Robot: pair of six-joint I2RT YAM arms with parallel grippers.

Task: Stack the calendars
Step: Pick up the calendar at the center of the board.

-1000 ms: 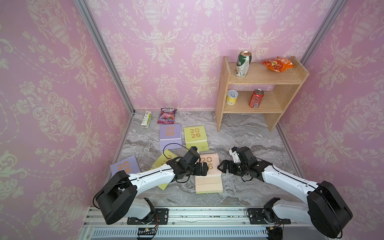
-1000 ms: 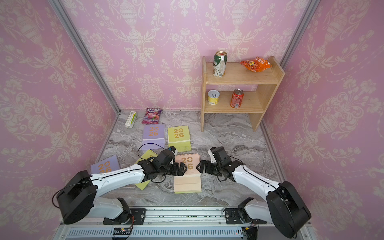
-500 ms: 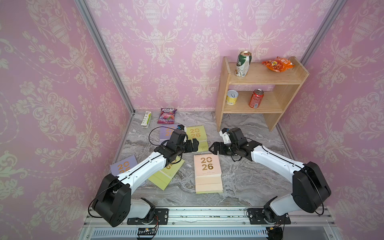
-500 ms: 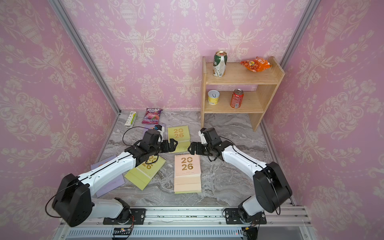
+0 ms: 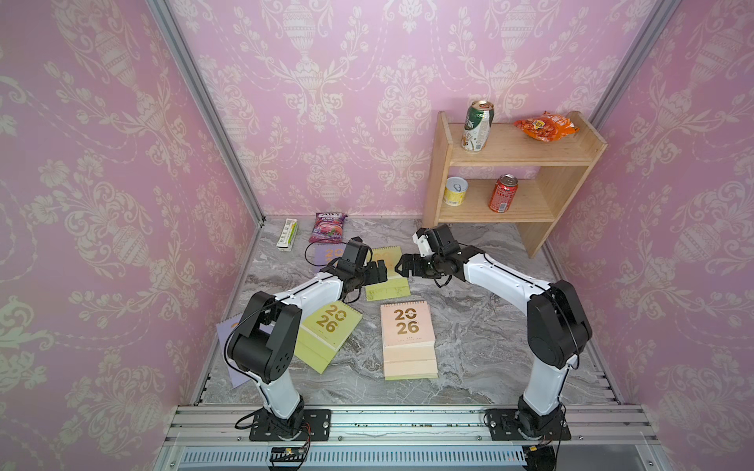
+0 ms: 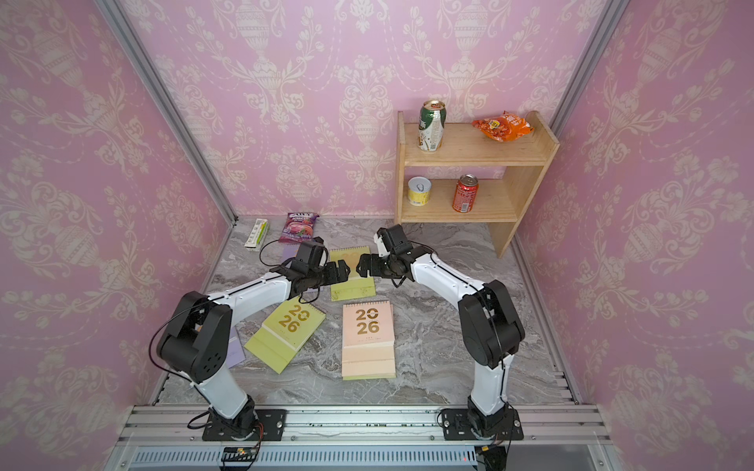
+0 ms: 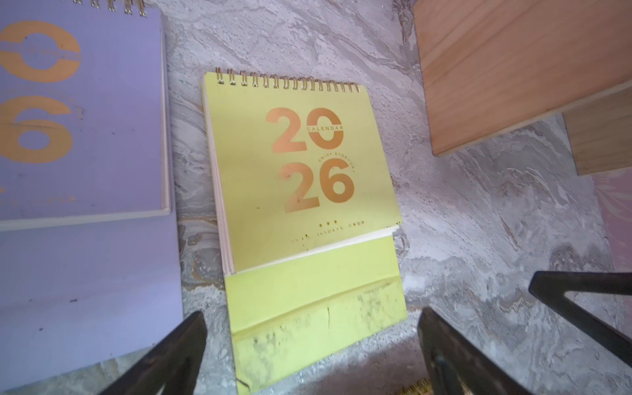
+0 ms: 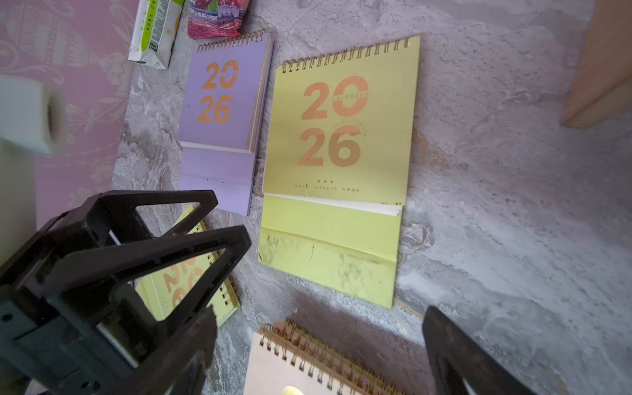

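Both top views: found only the peach pile (image 5: 408, 338) built, near the front; unstacked yet, the rear yellow-green calendar (image 5: 387, 285), tilted yellow-green calendar (image 5: 326, 330) and two lilac calendars (image 5: 323, 257). Noted left gripper (image 5: 381, 272) and right gripper (image 5: 402, 267) nose to nose above the rear one. Left wrist: fingers (image 7: 171, 359) spread, empty. Right wrist: fingers (image 8: 455, 359) likewise spread, empty.

A wooden shelf (image 5: 526, 150) is standing in the far right corner of the grey marble tabletop (image 5: 481, 326), against the pink patterned wallpaper (image 5: 347, 102). On its top board a green can (image 5: 477, 126) is standing upright and an orange snack bag (image 5: 546, 128) is lying well apart from it. On the lower board a yellow tin (image 5: 455, 191) and a red can (image 5: 503, 193) are standing near each other. At the back left, a purple snack pouch (image 5: 327, 226) is lying just beside a green-and-white box (image 5: 287, 233).
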